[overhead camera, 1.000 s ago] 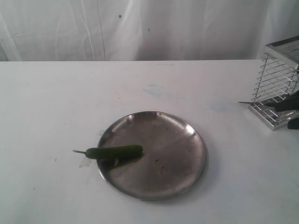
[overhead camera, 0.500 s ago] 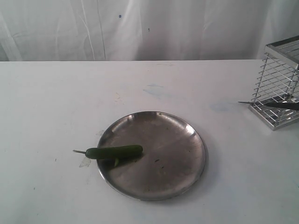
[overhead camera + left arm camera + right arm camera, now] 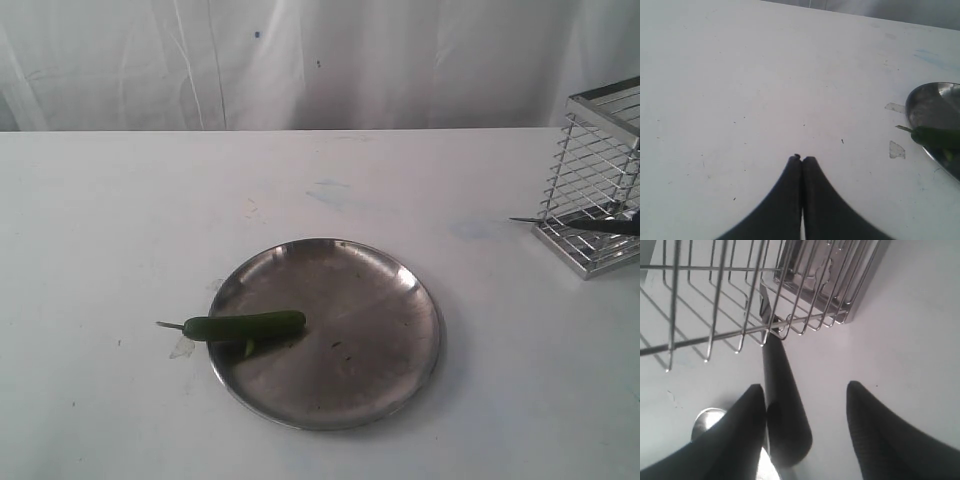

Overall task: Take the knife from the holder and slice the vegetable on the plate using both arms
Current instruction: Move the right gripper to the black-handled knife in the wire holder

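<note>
The dark-green vegetable (image 3: 245, 326) lies across the left rim of the round metal plate (image 3: 365, 320), its stem tip sticking out over the table. At the right edge stands the silver wire holder (image 3: 604, 93). The knife (image 3: 580, 225) lies low through its grid, dark blade pointing left. In the right wrist view my right gripper (image 3: 805, 390) is open around the black knife handle (image 3: 785, 412), which rests against one finger just outside the holder (image 3: 812, 270). My left gripper (image 3: 802, 159) is shut and empty over bare table, with the plate (image 3: 935, 102) and vegetable (image 3: 935, 137) off to one side. Neither arm shows in the exterior view.
Small scraps of clear tape (image 3: 182, 347) lie on the white table beside the plate (image 3: 896, 149). A white curtain hangs behind the table's far edge.
The black right gripper, visible at the right edge beside the holder one second ago, has slipped out of the exterior view. Knife, plate and vegetable have not moved.
</note>
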{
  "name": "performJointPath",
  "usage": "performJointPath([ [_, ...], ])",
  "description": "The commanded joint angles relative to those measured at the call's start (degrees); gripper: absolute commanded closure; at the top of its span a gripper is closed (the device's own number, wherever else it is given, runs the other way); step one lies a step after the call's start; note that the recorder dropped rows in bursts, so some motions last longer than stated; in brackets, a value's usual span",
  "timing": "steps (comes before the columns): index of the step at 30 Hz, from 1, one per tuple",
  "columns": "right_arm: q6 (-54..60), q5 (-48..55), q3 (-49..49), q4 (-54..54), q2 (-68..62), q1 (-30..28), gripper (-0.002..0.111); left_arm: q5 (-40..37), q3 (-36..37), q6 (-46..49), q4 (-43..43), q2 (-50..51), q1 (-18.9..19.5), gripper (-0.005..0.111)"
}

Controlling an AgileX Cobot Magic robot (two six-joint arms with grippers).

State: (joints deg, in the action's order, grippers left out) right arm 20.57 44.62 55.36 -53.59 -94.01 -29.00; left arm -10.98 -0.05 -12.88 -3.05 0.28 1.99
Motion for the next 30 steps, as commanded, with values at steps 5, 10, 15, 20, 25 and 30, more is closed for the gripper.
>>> performJointPath([
  [5,1.54,0.54,-0.13,-3.59,-3.59,-0.20,0.061,0.27,0.05,-0.25,-0.02,-0.28,-0.44,0.107],
  [10,1.54,0.99,-0.13,-4.92,-4.47,-0.20,0.076,0.27,0.05,-0.25,-0.02,-0.28,-0.44,0.107],
  [15,1.74,2.05,-0.13,-7.33,-4.47,-0.20,0.094,0.27,0.05,-0.25,-0.02,-0.28,-0.44,0.107],
  [20,3.53,2.49,-0.13,-7.33,-4.47,-0.20,0.102,0.27,0.05,-0.25,-0.02,-0.28,-0.44,0.107],
  [25,4.03,3.47,-0.03,-7.45,-2.97,-0.20,0.103,0.27,0.05,-0.25,-0.02,-0.28,-0.44,0.107],
  [30,9.71,2.86,-0.03,-6.03,1.35,-0.20,0.103,0.27,0.05,-0.25,-0.02,-0.28,-0.44,0.107],
])
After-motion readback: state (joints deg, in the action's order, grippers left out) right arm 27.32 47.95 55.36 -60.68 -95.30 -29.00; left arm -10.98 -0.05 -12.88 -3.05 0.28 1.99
